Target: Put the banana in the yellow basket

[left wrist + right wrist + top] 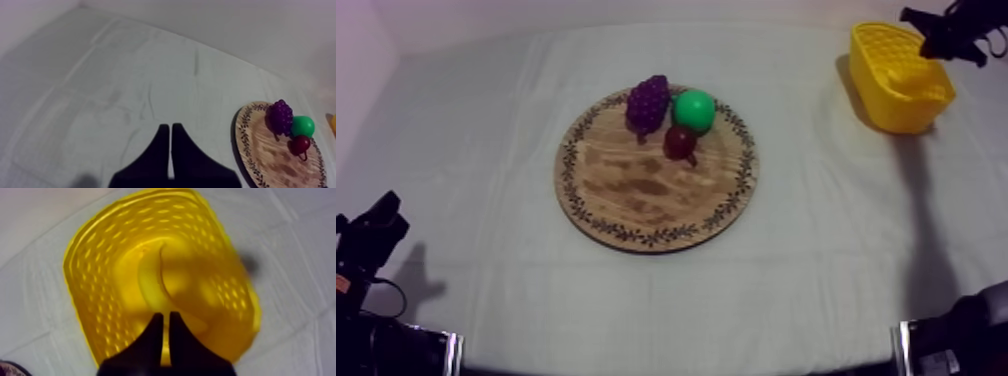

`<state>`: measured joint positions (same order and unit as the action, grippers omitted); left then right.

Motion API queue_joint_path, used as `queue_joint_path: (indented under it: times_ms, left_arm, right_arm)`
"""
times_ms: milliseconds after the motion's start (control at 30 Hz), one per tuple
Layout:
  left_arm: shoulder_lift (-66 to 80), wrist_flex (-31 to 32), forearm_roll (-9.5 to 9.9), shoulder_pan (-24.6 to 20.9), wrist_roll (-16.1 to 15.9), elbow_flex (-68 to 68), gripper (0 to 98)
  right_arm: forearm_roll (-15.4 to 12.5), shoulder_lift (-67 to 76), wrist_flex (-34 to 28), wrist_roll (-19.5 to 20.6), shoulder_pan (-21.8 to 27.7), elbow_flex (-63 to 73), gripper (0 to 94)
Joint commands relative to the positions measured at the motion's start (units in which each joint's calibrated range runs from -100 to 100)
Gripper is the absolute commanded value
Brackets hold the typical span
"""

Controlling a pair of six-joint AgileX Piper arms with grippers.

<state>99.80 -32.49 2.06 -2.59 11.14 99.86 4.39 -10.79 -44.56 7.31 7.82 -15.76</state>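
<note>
The banana (149,283) lies curved on the floor of the yellow basket (90,253), free of any grip. My right gripper (163,318) hangs just above it, its fingers together as a narrow wedge with nothing between them. Seen from above, the basket (896,105) stands at the far right of the table with my right gripper (938,42) over its far rim. The round wooden board (636,195) sits mid-table. My left gripper (167,129) is shut on nothing over bare cloth, low at the left side (384,218).
On the board's far side lie a bunch of purple grapes (648,102), a round green fruit (694,110) and a small red fruit (680,142). From the left wrist, the board (267,157) with those fruits lies off to the side.
</note>
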Motion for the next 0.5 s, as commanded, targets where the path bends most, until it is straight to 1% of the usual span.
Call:
queue_joint_path:
  times_ms: [0,133,300,467]
  left_arm:
    - [0.03,-0.01,0.01,0.02,0.02,0.03,0.1]
    - [0.03,-0.01,0.01,0.02,0.02,0.03,0.1]
    - [0.03,-0.01,0.01,0.02,0.02,0.03,0.1]
    - [0.03,-0.01,0.01,0.02,0.02,0.03,0.1]
  right_arm:
    - [-1.46,9.72,1.3,-1.68,0.41,-8.42,0.8]
    - [-2.51,20.87,5.34,-3.85,0.51,-20.35,0.6]
    - [-1.12,34.58,11.54,-4.04,-0.21,-36.58,0.6]
    - [-0.36,46.52,13.66,-3.96,-1.02,-49.13,0.6]
